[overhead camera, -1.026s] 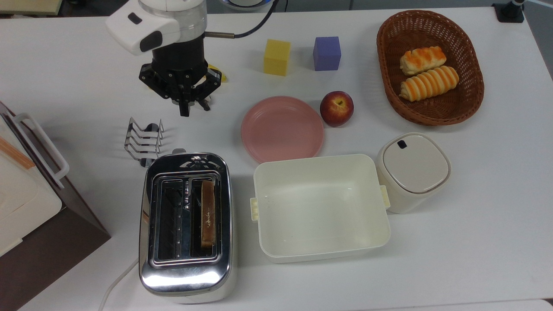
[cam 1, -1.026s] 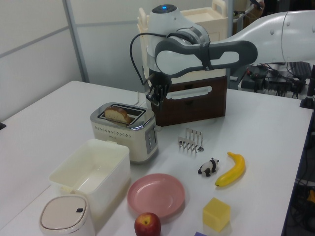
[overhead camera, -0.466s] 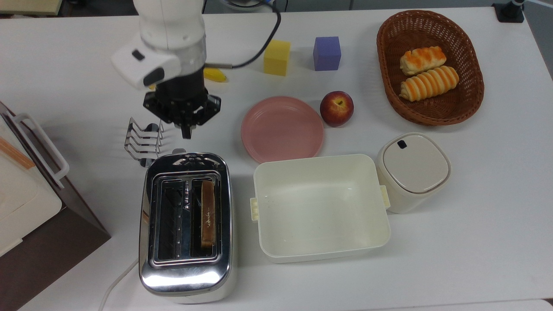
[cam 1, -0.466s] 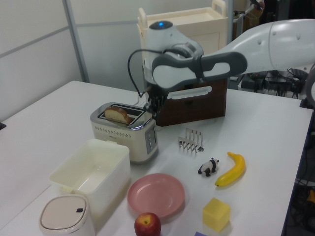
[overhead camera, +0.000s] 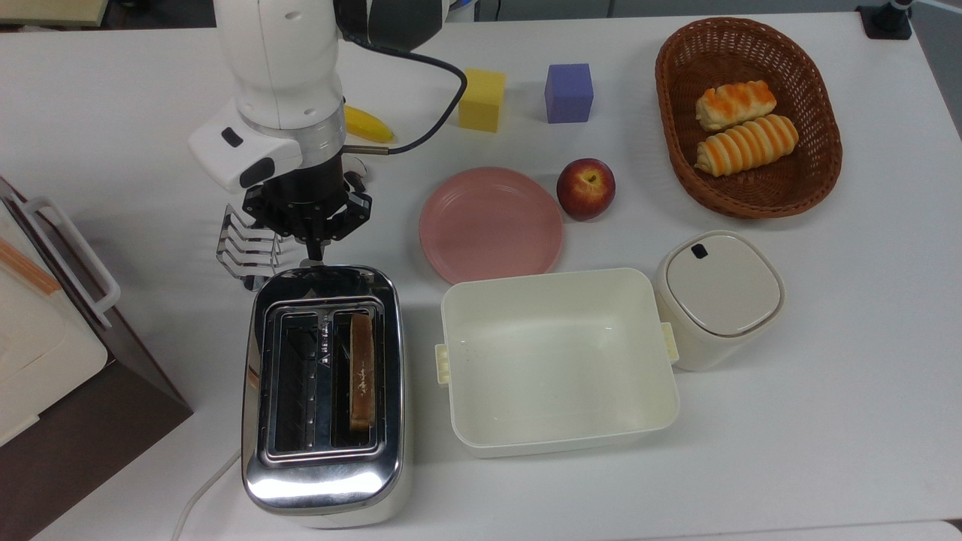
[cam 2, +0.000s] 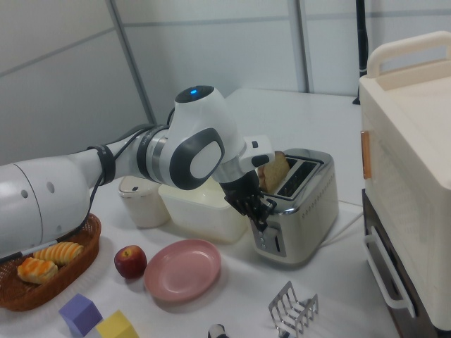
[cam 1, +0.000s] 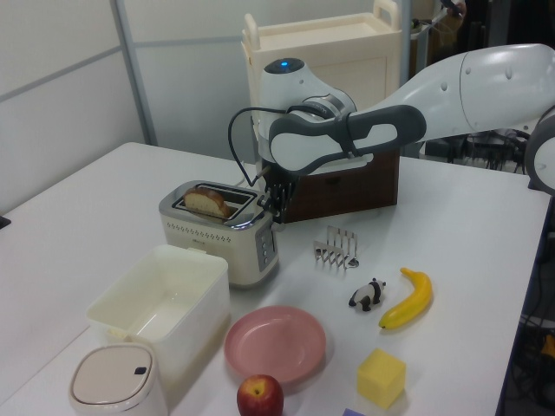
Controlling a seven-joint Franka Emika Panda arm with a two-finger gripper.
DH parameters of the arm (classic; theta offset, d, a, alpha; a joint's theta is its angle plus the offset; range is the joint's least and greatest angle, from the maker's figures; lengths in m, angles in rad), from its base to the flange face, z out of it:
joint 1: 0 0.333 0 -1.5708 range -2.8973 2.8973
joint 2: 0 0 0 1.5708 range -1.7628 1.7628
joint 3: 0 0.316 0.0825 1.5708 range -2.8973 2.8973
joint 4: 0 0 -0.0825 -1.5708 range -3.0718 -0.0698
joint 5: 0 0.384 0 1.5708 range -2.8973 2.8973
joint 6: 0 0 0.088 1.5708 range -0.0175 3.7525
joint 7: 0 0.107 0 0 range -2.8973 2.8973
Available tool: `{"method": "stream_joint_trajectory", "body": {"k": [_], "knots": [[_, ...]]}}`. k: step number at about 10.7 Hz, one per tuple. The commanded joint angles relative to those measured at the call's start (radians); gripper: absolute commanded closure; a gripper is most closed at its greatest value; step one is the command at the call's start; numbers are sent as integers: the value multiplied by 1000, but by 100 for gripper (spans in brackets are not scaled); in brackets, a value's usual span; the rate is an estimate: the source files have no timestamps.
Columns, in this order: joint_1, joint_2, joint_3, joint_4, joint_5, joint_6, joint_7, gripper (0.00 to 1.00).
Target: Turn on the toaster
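One gripper (overhead camera: 314,252), fingers pressed together into a single tip, hangs just over the lever end of the toaster (overhead camera: 325,391) on the table (overhead camera: 751,451), a slice standing in one slot. Approach looks finished; next, press the lever straight down.

From the top view my arm covers part of the rack (overhead camera: 242,248) and the banana (overhead camera: 367,125), and the toaster (overhead camera: 325,391) lever sits under the tool (overhead camera: 313,248), too small to read. The box appliance (overhead camera: 45,330) and cord (overhead camera: 201,492) run off the frame's edge.
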Motion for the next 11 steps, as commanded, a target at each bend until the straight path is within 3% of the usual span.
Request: {"method": "stream_joint_trajectory", "body": {"k": [1, 11], "knots": [[5, -8, -11, -28, -19, 26, 1, 100], [-12, 34, -10, -36, -28, 69, -1, 100]]}}
